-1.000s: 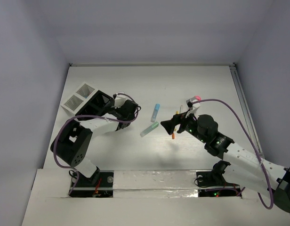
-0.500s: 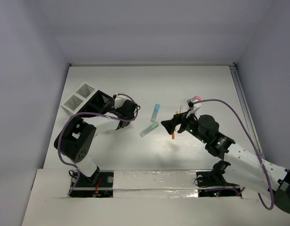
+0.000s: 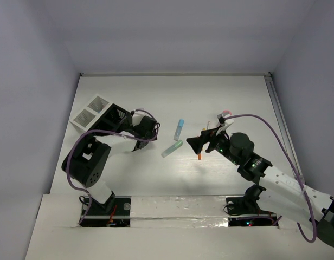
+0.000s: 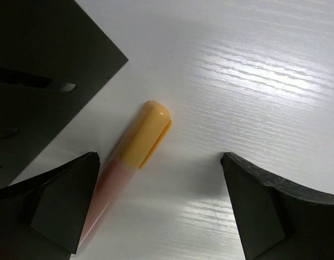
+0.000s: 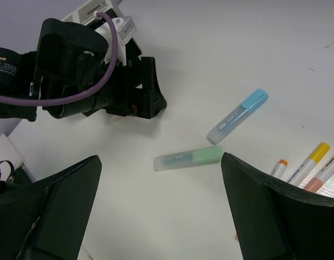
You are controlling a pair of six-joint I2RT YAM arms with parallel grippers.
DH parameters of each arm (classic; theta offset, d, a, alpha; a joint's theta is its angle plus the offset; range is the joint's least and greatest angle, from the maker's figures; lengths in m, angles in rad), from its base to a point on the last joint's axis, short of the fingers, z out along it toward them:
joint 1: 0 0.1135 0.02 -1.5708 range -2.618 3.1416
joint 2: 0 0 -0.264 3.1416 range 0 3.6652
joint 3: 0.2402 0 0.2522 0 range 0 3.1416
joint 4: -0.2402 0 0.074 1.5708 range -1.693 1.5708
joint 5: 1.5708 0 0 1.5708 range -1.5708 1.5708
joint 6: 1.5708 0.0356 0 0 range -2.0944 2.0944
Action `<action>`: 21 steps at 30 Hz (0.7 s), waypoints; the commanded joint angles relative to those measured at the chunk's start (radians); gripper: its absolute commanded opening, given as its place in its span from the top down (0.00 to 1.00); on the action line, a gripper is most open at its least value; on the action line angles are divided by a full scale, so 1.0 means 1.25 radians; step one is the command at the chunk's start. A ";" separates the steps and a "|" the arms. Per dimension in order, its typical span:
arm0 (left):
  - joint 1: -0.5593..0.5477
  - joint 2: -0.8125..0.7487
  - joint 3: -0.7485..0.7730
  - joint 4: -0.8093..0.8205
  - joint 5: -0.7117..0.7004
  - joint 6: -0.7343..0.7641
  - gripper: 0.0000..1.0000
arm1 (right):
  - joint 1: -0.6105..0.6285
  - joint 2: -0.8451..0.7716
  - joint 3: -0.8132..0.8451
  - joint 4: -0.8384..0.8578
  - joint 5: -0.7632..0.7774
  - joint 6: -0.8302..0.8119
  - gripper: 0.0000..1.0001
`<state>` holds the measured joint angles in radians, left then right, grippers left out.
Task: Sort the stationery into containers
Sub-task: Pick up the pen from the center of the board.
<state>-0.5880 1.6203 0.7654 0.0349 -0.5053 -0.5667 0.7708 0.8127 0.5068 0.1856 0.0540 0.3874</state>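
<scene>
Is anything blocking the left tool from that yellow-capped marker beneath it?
Nothing visible does. The left tool is open and the yellow-capped marker lies between its fingers, close to one of them, with the black organiser just beside it.

Two chunky markers lie on the open surface: one blue marker and one green marker. One yellow-capped marker lies beside the single black organiser. There are two white mesh cups and three thin pens.
</scene>
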 commanded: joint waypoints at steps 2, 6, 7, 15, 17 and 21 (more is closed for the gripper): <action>-0.019 -0.021 -0.012 0.015 0.056 -0.028 0.05 | -0.004 -0.008 0.000 0.016 0.011 -0.015 0.02; -0.049 -0.020 -0.001 0.020 0.068 -0.040 0.07 | -0.004 -0.010 0.000 0.016 0.012 -0.015 0.02; -0.049 -0.018 0.001 0.021 0.067 -0.040 0.08 | -0.004 -0.010 0.000 0.016 0.013 -0.015 0.02; -0.049 0.007 0.009 0.013 0.045 -0.030 0.32 | -0.004 -0.017 -0.002 0.011 0.021 -0.017 0.03; -0.049 0.012 0.010 0.011 0.032 -0.027 0.43 | -0.004 -0.021 -0.002 0.009 0.022 -0.017 0.03; -0.049 0.036 0.021 0.004 0.010 -0.018 0.72 | -0.004 -0.024 -0.002 0.009 0.024 -0.017 0.03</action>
<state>-0.6468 1.6333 0.7696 0.0708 -0.4892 -0.5858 0.7708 0.8001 0.5068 0.1818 0.0662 0.3851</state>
